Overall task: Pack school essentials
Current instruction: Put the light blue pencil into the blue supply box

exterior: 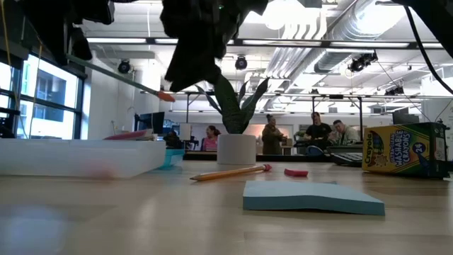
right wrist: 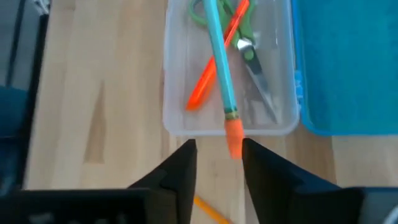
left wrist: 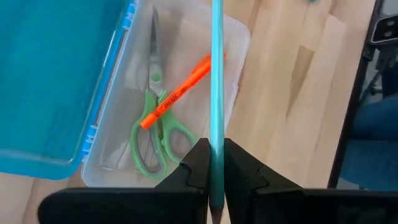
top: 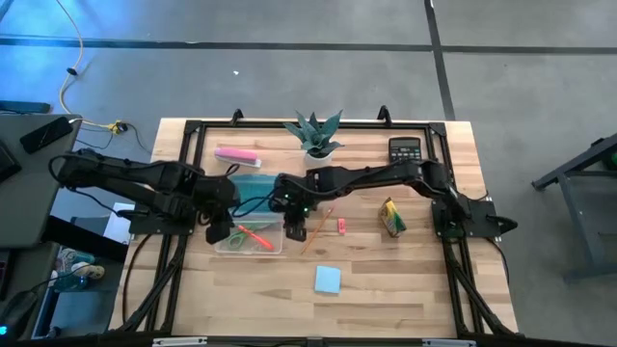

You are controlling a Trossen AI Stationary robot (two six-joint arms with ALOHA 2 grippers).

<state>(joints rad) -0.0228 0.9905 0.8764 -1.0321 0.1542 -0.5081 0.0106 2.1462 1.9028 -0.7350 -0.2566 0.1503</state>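
- My left gripper (left wrist: 212, 177) is reached in from the left side over the clear box (top: 249, 241), fingers pinched tight on the teal pencil (left wrist: 216, 93).
- The pencil is off the table, angled above the open box; its orange eraser end (right wrist: 233, 138) points out past the box's end wall.
- My right gripper (right wrist: 217, 165) comes across from the right side, elbow near the calculator (top: 405, 149), fingers spread on either side of that eraser end without gripping it.
- In the box I see the green scissors (left wrist: 151, 134) with the orange marker (left wrist: 177, 96) lying across them; the teal lid (left wrist: 53, 81) is folded open beside it.
- On the table right of the box: orange pencil (top: 317, 228), small pink eraser (top: 340, 227), crayon box (top: 390, 218), blue note pad (top: 327, 280).
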